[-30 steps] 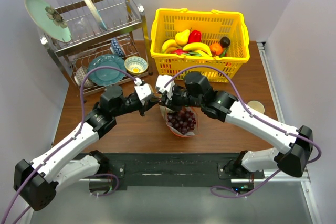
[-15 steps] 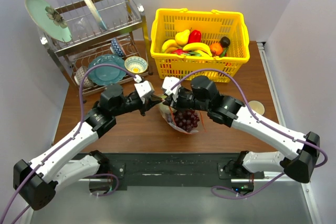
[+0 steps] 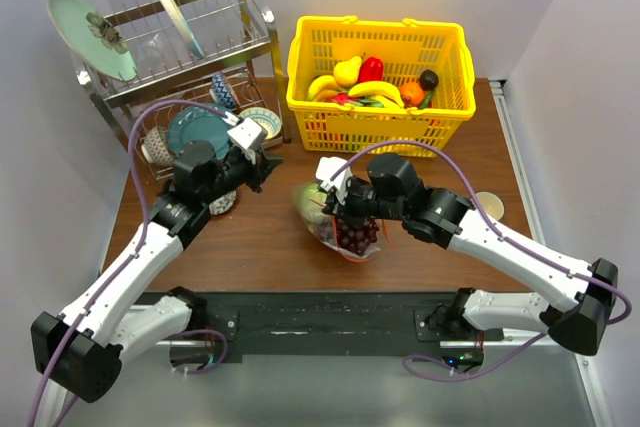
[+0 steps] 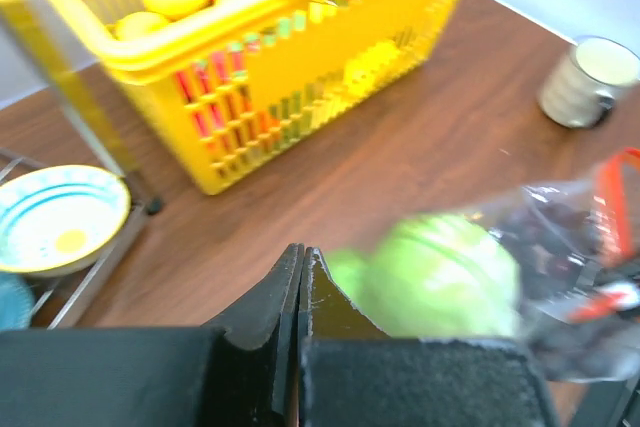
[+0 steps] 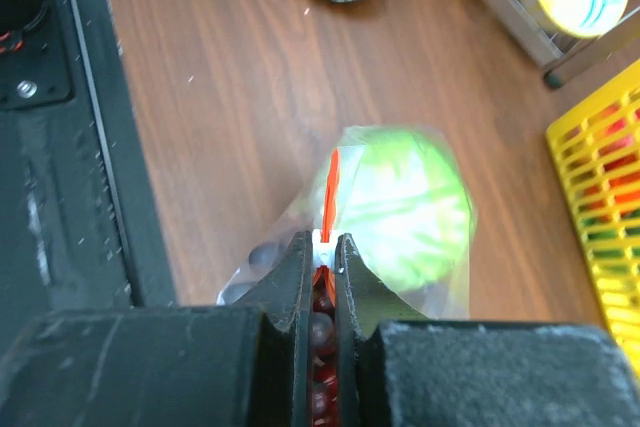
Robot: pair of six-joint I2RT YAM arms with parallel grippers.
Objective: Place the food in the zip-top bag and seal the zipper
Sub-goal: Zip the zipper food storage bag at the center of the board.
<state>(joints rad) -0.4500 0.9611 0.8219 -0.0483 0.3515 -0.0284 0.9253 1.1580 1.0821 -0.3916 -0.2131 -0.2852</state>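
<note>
1. My left claw (image 4: 301, 262) is clenched on nothing, near the dish rack (image 3: 170, 57), apart from the bag.
2. The bag (image 3: 345, 247) lies mid-table, with the green piece (image 5: 400, 197) and grapes (image 3: 352, 232) inside.
3. My right claw (image 5: 325, 247) pinches the zipper (image 5: 331, 192). I judge this the sealing step; next I slide along the strip.

The zip-top bag (image 3: 343, 235) lies before the basket (image 3: 380, 125), dish rack (image 3: 190, 47) behind-left of it, mug (image 3: 487, 204) to its right.

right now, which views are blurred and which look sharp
Left wrist: the yellow basket and round green piece are smeared, the left claw is crisp. Right wrist: that piece is soft, the zipper clearer. Top external: sharp throughout.
</note>
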